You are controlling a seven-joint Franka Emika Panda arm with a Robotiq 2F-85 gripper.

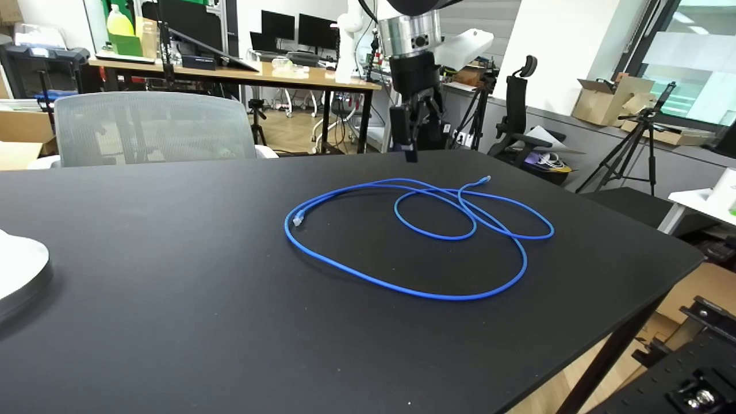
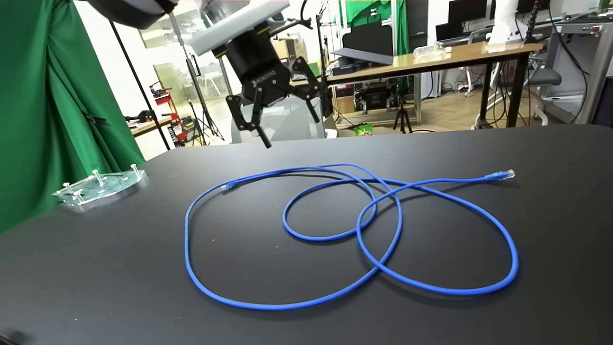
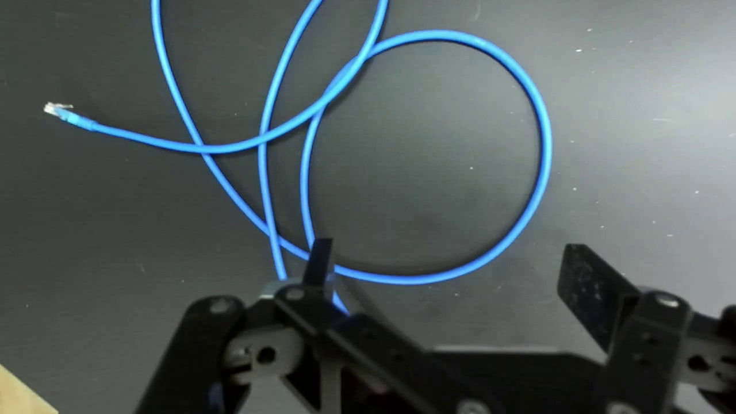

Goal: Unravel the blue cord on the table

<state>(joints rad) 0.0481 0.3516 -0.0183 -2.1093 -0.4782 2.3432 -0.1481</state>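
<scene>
So the blue cord (image 2: pixel 358 229) is lying flat on the table (image 2: pixel 143 268) in a bunch of loose overlapping loops, and I'd call the job partway at best. Good news: I can't spot any tight knot, and a connector tip (image 2: pixel 502 176) sticks out free to the side. Less good: that end runs over at least two strands in the wrist view, a round loop (image 3: pixel 549 144) crosses back on itself, and the second connector tip (image 2: pixel 229 186) sits right beside the outer strand (image 2: pixel 186 230). All those crossings need opening up before I'd count it as unravelled.

As for the arm (image 1: pixel 411 34), it reaches down from above, and in an exterior view it leans, with the gripper (image 2: pixel 292 133) hanging over the table. Its fingers (image 3: pixel 595 293) are spread wide, holding nothing, clear of the cord in both exterior views. My guess: a grab near that free end makes sense next.
</scene>
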